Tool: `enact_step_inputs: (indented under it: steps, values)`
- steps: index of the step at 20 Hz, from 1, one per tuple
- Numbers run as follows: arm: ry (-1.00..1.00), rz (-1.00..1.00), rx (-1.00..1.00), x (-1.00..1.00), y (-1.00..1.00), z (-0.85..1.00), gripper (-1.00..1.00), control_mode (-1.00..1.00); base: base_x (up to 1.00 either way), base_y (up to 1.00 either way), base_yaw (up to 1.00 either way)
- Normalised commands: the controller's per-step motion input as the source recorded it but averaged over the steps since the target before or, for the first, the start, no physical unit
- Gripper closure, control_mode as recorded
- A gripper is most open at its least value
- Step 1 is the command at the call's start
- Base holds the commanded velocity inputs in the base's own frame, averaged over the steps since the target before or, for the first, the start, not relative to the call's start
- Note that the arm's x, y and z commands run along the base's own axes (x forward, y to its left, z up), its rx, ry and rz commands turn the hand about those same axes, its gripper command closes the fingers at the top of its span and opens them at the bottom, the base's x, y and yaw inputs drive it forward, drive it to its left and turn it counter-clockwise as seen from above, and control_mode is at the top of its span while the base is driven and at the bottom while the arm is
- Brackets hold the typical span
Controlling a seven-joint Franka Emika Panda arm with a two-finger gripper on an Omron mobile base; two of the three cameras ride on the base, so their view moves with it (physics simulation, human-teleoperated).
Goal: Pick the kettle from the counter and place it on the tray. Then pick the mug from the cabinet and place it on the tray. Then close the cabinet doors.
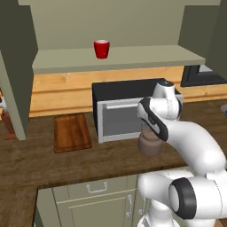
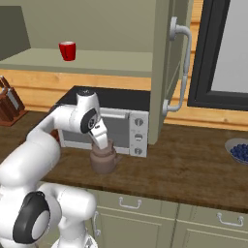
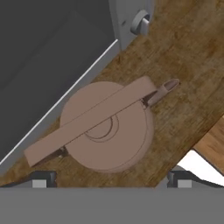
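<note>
The squat brownish kettle (image 3: 107, 127) stands on the dark wood counter (image 1: 66, 164), just in front of a toaster oven (image 1: 124, 113). My gripper (image 3: 111, 181) hovers directly over the kettle (image 2: 103, 161), open, with both fingertips on the same side of the arched handle and nothing between them. From the right base view the gripper (image 2: 103, 145) sits just above the kettle's top. The reddish-brown tray (image 1: 72, 132) lies flat on the counter left of the oven. The red mug (image 1: 101, 48) stands on the pale shelf (image 1: 133, 58) of the open cabinet. Both cabinet doors (image 2: 162, 72) stand open.
The toaster oven's front and knob (image 3: 141, 22) are close behind the kettle. A knife block (image 2: 7, 104) stands at the far left and a bowl of blueberries (image 2: 238, 150) at the right. The open right door's bar handle (image 2: 181, 68) juts over the counter. A dark-framed window (image 2: 220, 53) is behind.
</note>
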Motion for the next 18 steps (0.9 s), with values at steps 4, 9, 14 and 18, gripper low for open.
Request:
enact_step_inputs:
  steps: [4, 9, 14, 18]
  values:
    - [-0.02, -0.08, 0.08, 0.06, -0.12, 0.05, -1.0, -1.0, 0.0, 0.0, 0.0]
    - [0.0, -0.07, 0.07, 0.32, -0.1, 0.02, -1.0, -1.0, 0.0, 0.0, 0.0]
    - [0.01, -0.03, 0.05, 0.37, -0.06, 0.0, -1.0, -1.0, 0.0, 0.0, 0.0]
    - [0.0, -0.03, 0.0, 0.32, -0.02, -0.04, -1.0, -1.0, 0.0, 0.0, 0.0]
